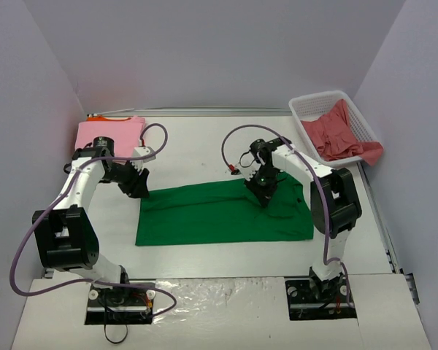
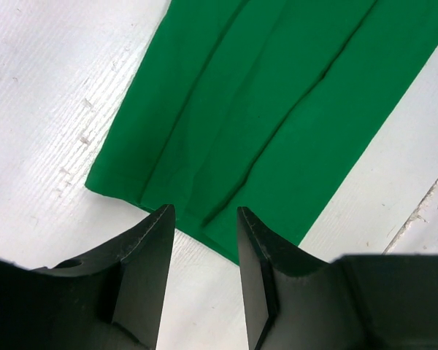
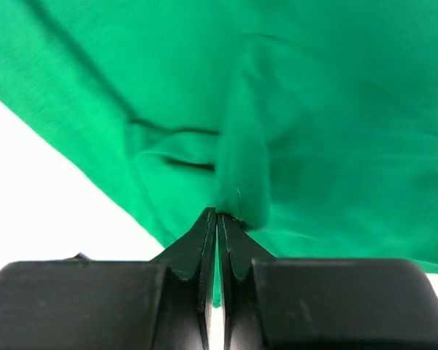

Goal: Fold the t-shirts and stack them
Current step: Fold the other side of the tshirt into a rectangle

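Observation:
The bright green t-shirt [image 1: 219,215] lies on the table as a long flat band, creased lengthwise. At its far left corner my left gripper [image 1: 139,188] hovers open; in the left wrist view the left gripper [image 2: 204,219] has only white table and the green t-shirt's [image 2: 277,95] hem between its fingers. My right gripper [image 1: 263,195] is low over the shirt's body, right of the middle. The right wrist view shows the right gripper [image 3: 219,213] shut on a pinched ridge of the green t-shirt [image 3: 314,109]. A folded light pink t-shirt [image 1: 109,133] lies on an orange t-shirt [image 1: 102,117] at the back left.
A white lattice basket [image 1: 306,109] stands at the back right with a crumpled coral red t-shirt [image 1: 343,135] spilling over its near side. Grey walls close in the table on the left, back and right. Cables loop above both arms.

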Robot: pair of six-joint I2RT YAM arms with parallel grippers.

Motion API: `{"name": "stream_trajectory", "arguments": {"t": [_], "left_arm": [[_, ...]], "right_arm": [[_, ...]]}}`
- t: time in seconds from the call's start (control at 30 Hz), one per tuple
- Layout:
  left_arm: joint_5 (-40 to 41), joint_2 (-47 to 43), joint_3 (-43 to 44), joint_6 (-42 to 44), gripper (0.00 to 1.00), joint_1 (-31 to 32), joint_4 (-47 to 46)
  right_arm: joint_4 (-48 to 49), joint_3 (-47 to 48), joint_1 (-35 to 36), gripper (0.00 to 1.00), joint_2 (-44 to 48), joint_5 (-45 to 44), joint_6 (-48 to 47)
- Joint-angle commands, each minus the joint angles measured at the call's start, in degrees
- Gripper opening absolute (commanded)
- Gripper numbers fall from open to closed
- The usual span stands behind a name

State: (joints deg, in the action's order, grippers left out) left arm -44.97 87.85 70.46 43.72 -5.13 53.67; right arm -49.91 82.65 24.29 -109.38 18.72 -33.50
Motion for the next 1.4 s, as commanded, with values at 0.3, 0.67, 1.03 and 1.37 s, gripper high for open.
{"name": "stream_trajectory", "arguments": {"t": [0.3, 0.67, 1.03, 1.37], "left_arm": [[-2.4, -3.0, -1.7, -0.5, 0.39, -0.5, -0.9], [-3.8, 2.8, -1.5, 5.7, 0.4, -0.1, 3.6], [-0.7, 15.0, 1.3, 8.8, 0.45, -0.1, 1.1], [0.4, 18.0, 5.0, 7.6, 0.45, -0.1, -0.1]], "right_arm": [[-3.8, -2.7, 4.4, 0.28, 2.1, 6.3, -1.3], [-5.3, 3.3, 0.8, 0.39, 1.0, 7.1, -1.4], [-3.9, -1.2, -4.3, 0.39, 3.6, 8.2, -1.7], [-3.5, -2.5, -5.3, 0.39, 3.9, 8.6, -1.7]]}}
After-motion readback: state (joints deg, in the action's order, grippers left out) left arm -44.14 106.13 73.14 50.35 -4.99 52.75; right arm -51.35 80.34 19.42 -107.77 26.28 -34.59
